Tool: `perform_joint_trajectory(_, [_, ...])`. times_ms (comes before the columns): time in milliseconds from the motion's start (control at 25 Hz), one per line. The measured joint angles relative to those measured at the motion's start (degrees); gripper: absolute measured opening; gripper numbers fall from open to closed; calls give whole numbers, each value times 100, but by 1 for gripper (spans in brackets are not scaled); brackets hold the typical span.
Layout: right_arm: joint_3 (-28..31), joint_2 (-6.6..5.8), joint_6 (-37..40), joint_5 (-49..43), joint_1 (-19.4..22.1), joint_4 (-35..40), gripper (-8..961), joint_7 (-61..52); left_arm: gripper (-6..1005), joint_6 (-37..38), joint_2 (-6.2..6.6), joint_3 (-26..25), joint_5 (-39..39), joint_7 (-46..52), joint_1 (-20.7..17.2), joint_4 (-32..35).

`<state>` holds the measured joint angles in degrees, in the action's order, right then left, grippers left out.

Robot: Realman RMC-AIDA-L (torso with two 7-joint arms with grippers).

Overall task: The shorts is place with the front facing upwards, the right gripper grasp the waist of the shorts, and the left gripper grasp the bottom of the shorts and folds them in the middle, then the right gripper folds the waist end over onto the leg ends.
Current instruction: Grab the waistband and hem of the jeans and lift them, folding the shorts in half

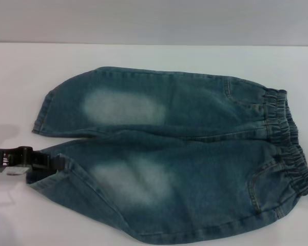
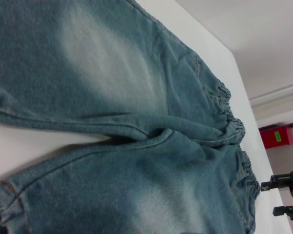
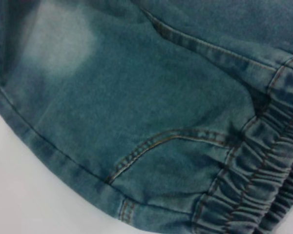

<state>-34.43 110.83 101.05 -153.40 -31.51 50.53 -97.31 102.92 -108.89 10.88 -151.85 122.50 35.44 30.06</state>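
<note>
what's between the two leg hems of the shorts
In the head view a narrow wedge of bare white table separates the far leg hem from the near leg hem, where the left claw sits. The left wrist view shows that gap too.

bare white table [image 1: 143, 54] open beyond the shorts [image 1: 195, 154], left claw [image 1: 46, 163] at near leg hem [image 1: 46, 177]

No legible text, brand, number or sign anywhere; green label on red wall box [image 2: 276, 136] in the left wrist view too small to read.
</note>
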Motion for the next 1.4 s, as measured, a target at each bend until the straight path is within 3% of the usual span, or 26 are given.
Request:
perform_joint_trajectory(600, [-224,203,-70,-13,-145,-1,653,-14,34,-9,-10,2,15,11,-3,-10])
perform_joint_trajectory(880, [-229,198,-32,-54,-144,36,653,-17,33,1,-9,2,15,-1,-3,0])
perform_joint_trajectory(1120, [-228,103,-11,-136,-131,57,653,-108,33,10,-9,3,15,2,3,16])
perform_joint_trajectory(1400, [-231,124,-73,-277,-153,31,653,-132,33,20,-9,20,15,-19,24,-14])
